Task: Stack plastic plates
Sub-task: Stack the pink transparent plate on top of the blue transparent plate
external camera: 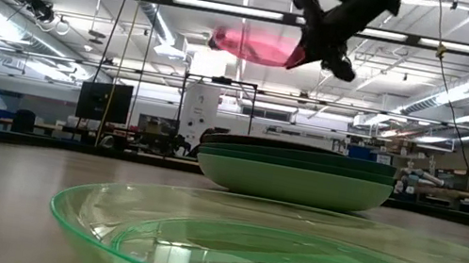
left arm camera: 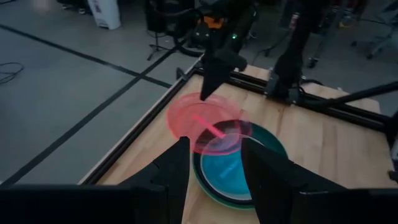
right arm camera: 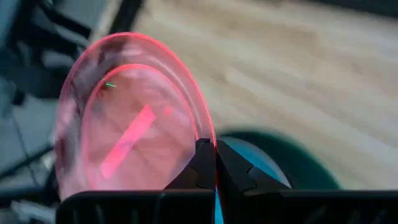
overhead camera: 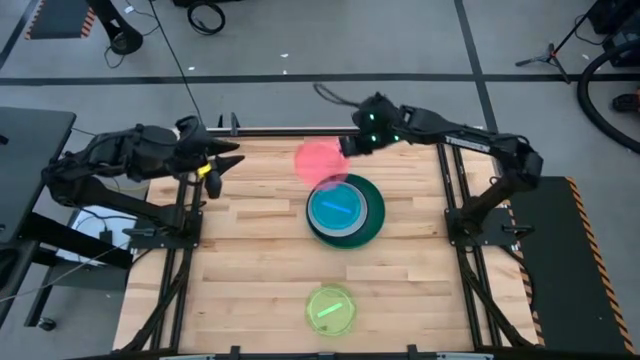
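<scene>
Right gripper (overhead camera: 347, 146) pinches the pink plate (overhead camera: 320, 161) by its rim, aloft near the table's far edge.
Centre it over the cyan plate (overhead camera: 336, 208) topping the stack (external camera: 294, 172), probably level it, then lower; left gripper (overhead camera: 222, 160) waits open.

Landmark: stack of plates (left arm camera: 273, 144), dark green rim outermost, cyan plate (left arm camera: 225, 175) on top. Pink plate (left arm camera: 208, 123) held in the air, partly overlapping the stack's far-left edge. Right gripper (left arm camera: 211, 78) pinches its rim on the side away from the stack. Left gripper (left arm camera: 214, 180) fingers apart, left of the stack, holding nothing. Wooden table (left arm camera: 336, 155) under the stack.
</scene>
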Available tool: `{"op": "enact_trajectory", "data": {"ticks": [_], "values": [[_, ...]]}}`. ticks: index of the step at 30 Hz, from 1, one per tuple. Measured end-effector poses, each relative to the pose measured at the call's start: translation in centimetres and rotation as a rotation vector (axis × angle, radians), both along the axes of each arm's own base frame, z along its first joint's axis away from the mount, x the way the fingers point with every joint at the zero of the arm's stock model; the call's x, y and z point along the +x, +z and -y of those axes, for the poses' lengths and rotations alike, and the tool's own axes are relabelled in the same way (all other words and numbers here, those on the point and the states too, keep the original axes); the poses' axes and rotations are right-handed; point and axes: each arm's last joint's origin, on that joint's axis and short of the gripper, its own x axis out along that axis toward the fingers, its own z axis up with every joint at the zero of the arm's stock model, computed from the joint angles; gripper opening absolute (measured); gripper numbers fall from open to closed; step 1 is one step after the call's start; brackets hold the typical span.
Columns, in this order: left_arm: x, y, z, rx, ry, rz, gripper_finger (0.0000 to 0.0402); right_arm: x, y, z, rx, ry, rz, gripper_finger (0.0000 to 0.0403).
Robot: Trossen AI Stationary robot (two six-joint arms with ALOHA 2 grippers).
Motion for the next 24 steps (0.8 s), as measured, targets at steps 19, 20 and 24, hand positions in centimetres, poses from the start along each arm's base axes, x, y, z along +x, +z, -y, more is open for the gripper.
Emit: {"op": "enact_trajectory", "data": {"ticks": [19, 20, 24], "values": [[-0.3, 0.0, 3.8, -0.054, -0.244, 0.016, 0.0151, -1.3, -9.8, -7.4, 0.15, -0.241, -0.22, 0.0005], [-0.4, 0.0, 3.9, -0.054, -0.256, 0.014, 0.0151, -1.5, -10.4, -7.4, 0.152, -0.242, -0.239, 0.0005], [-0.5, -0.2, 4.3, -0.051, -0.287, -0.002, 0.0151, -1.8, -11.5, -7.7, 0.16, -0.243, -0.269, 0.0005]]}}
